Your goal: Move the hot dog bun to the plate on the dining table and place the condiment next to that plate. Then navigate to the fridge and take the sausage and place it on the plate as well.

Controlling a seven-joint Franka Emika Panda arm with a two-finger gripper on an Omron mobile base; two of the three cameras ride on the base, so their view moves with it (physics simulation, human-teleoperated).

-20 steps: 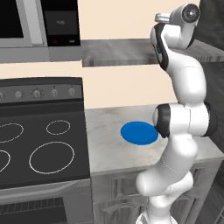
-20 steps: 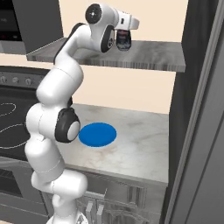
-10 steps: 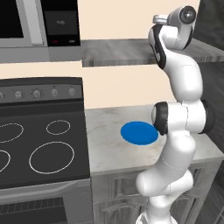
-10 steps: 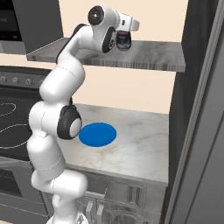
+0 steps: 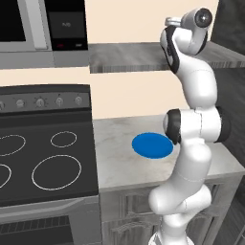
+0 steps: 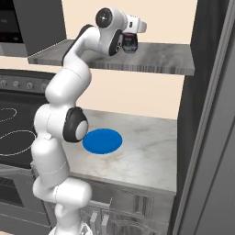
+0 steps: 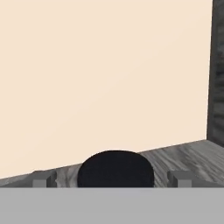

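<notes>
The condiment [image 6: 130,44], a small jar with a dark cap, stands on the grey wall shelf [image 6: 156,57]. My gripper [image 6: 130,40] is raised to shelf height right at the jar. In the hand view its dark round cap [image 7: 116,168] sits between my two fingertips [image 7: 43,178], which stand wide apart on either side without touching it. The gripper [image 7: 113,178] is open. The arm [image 5: 194,86] reaches up to the shelf [image 5: 124,56].
A flat bright blue disc plate [image 5: 152,145] [image 6: 102,140] lies on the marble counter beside the arm. A black stovetop [image 5: 43,162] is to the left, with a microwave [image 5: 38,28] above it. A tall dark grey panel [image 6: 206,114] bounds the counter on the right.
The hand has edged slightly further along the shelf toward the jar. The jaws have stayed open and the jar has not moved.
</notes>
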